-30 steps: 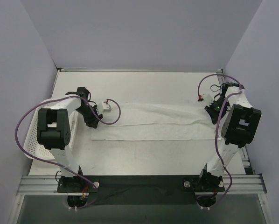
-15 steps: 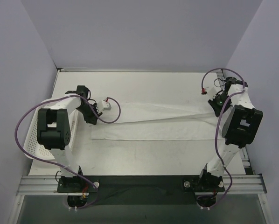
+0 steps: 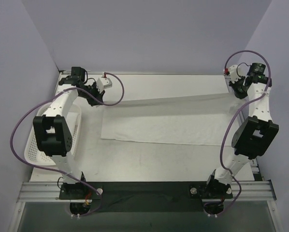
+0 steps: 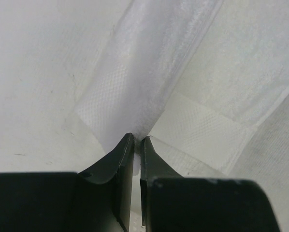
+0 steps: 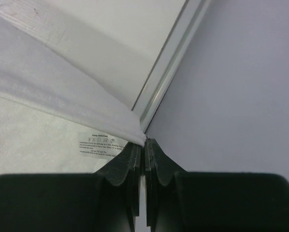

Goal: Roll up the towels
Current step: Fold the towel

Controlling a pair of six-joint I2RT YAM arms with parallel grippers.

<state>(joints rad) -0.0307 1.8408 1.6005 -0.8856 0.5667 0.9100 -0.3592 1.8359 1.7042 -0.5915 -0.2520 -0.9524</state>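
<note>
- Top external shows me the towel [image 3: 164,121] spread long-ways, left to right, across the middle of the table [image 3: 149,162]. Its near edge lies flat and its far edge is raised at both corners.
- I judge it light, soft and floppy. It will sag between grips and its weave should not slip. The corners are the right place to hold it, with the hem pinched at the tips of the fingers.
- Left claw [image 3: 96,98]: in the left wrist view its jaws are almost closed, with the far-left corner pinched between them [image 4: 137,140].
- Right claw [image 3: 235,91]: in the right wrist view its jaws are closed to a sliver on the far-right corner [image 5: 144,142]. A printed label [image 5: 98,145] sits just beside the grip.
- The right claw is close to the table's far-right rail [image 5: 168,63].
- A white basket [image 3: 36,145] sits at the left edge, apart from the towel.
</note>
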